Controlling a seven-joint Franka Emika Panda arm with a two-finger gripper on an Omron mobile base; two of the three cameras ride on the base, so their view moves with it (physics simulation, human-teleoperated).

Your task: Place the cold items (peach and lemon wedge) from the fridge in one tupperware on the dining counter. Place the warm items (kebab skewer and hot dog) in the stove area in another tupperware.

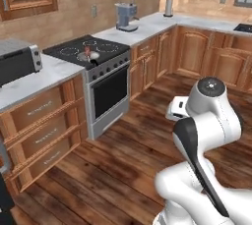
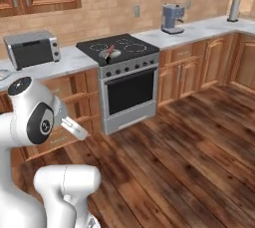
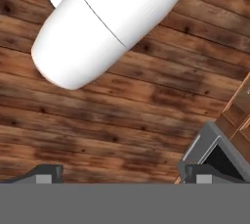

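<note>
The black stove [image 1: 93,48] [image 2: 118,47] stands across the wooden floor. On it sits a small grey pan [image 1: 92,57] [image 2: 107,54] with a reddish item [image 1: 87,50] [image 2: 111,50] in it, too small to tell whether it is the kebab skewer or the hot dog. My gripper [image 3: 124,174] points down at the floor, open, its fingertips [image 3: 46,171] far apart with nothing between them. The oven's grey front corner [image 3: 210,149] lies to the right of the fingers. Peach, lemon wedge, tupperware, fridge and dining counter are out of view.
A toaster oven [image 1: 17,59] [image 2: 32,48] sits on the counter left of the stove. A coffee machine [image 1: 125,16] [image 2: 173,18] and a paper towel roll [image 1: 169,5] [image 2: 234,8] stand to its right. Wood cabinets line the walls, with open floor [image 2: 189,162] between me and the stove.
</note>
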